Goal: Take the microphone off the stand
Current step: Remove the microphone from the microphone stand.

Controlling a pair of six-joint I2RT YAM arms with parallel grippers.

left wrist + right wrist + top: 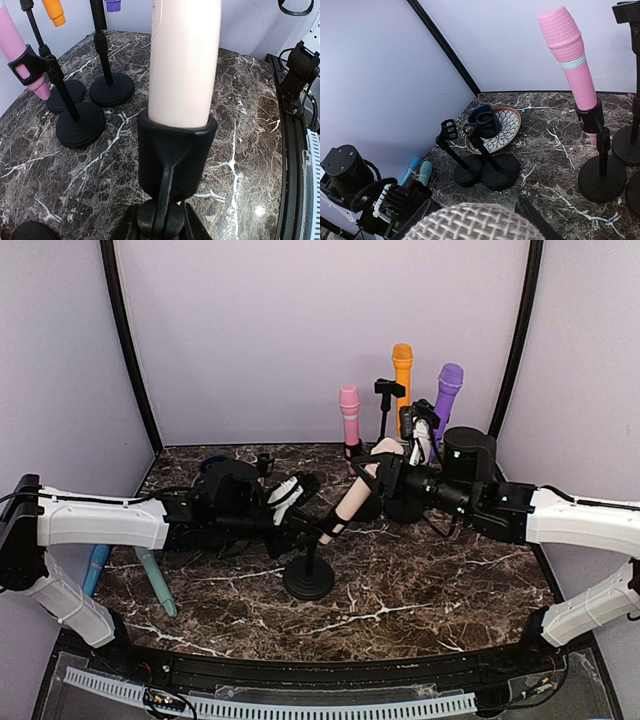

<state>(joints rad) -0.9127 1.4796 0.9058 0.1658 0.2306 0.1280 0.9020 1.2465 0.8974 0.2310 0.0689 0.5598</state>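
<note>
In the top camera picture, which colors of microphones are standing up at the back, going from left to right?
pink microphone → orange microphone → purple microphone

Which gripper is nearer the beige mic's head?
Right. The right gripper is at the mic head; the left gripper is lower, by the stand clip.

The left arm [100, 523] comes up from the near left corner of the counter and stretches low and nearly level toward the middle; the left gripper [303, 515] is closed on the upper neck of the stand [310, 578]; the right arm [585, 518] reaches in likewise from the near right corner; the right gripper [385, 478] clamps the microphone [352, 502] just below its head; the two grippers are near each other, not touching.
</note>
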